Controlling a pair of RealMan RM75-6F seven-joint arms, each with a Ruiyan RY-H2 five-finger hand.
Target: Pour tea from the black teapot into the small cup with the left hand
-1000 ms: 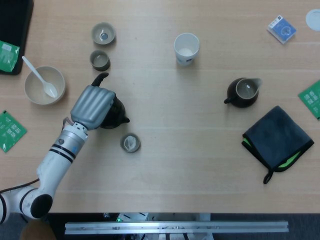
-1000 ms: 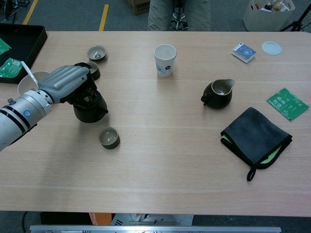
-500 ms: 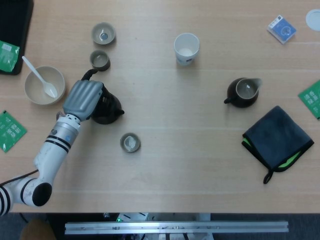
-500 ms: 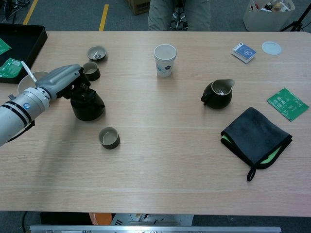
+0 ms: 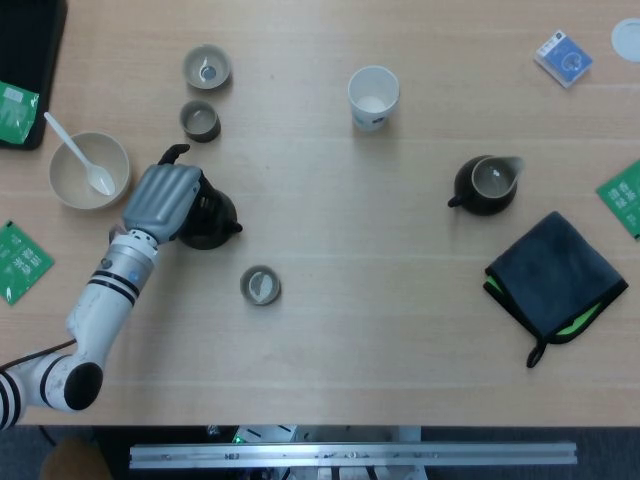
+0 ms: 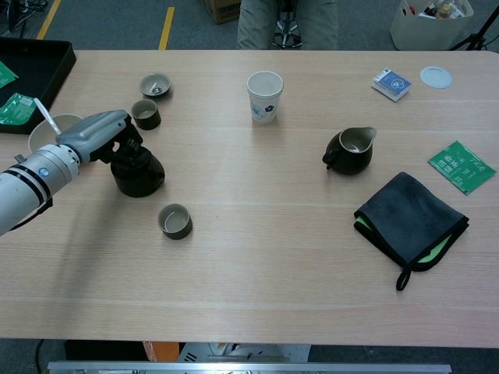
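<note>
- Head view: the left hand (image 5: 163, 200) is lying over the black teapot (image 5: 212, 218) and gripping it at its handle side, near the left edge of the bench (image 5: 400, 330). The teapot is standing upright on the bench with its spout pointing to the right.
- The small cup (image 5: 260, 286) is standing just in front of the teapot, a little toward the right, apart from it.
- Two more cups (image 5: 200, 120) are standing behind the teapot, toward the far edge. A bowl with a white spoon (image 5: 88, 170) is sitting close to the left edge.
- A paper cup (image 5: 373, 97) is standing near the far edge, a dark pitcher (image 5: 486, 184) and a folded dark cloth (image 5: 555, 280) are lying toward the right edge.
- Chest view: the left hand (image 6: 97, 134) is starting to open around the handle of the black teapot (image 6: 139, 173); the fingers are wrapping the handle.
- The small cup (image 6: 175, 221) is standing between the teapot and the near edge, not touching the teapot.
- The right hand is not appearing in either view.
</note>
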